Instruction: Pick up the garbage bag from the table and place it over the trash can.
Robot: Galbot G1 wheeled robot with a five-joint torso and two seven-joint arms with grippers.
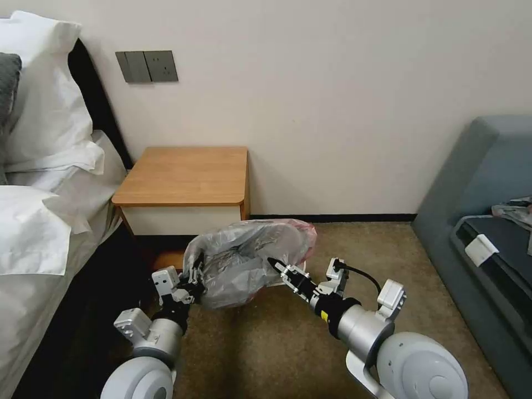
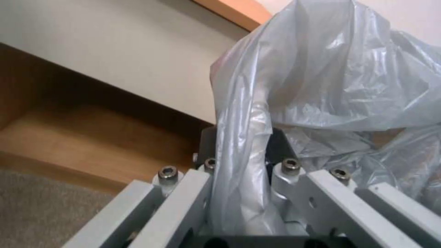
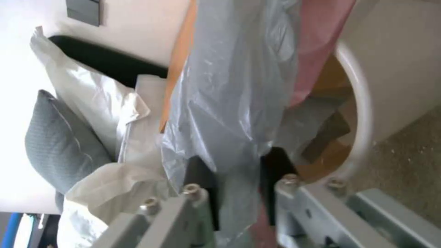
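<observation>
Two pincers are at the garbage bag (image 1: pixel 244 260) at once, one on each side, low in front of the table (image 1: pixel 185 174). The left pincer (image 1: pixel 195 277) is clamped on the bag's left edge; in the left wrist view a twisted fold of grey plastic (image 2: pixel 243 162) runs down between its dark fingers (image 2: pixel 278 144), which press in on it from both sides. The right pincer (image 1: pixel 275 264) is still closing on the bag's right side, and the right wrist view shows a hanging strip of film (image 3: pixel 234 179) between its black pads (image 3: pixel 275 165), with the pinkish-red tinted edge (image 3: pixel 317 51) just beyond them.

Between the two pincers the bag is stretched and puffed open, crinkled, its mouth side toward the table's white front panel (image 1: pixel 180 220) and its pink edge (image 1: pixel 303 228) above and beyond the right pincer. It is off the tabletop, held above the carpet (image 1: pixel 310 354).

Just beyond the right pincer, in its wrist view, the cream-white trash can (image 3: pixel 363 113) stands on the carpet with its rolled rim touching or nearly touching the bag's film; part of the plastic hangs across the can's opening. From the head view the can is almost wholly hidden behind the bag.

A bed with white pillows (image 1: pixel 39 111) lies well out past the left pincer, beside the table.
</observation>
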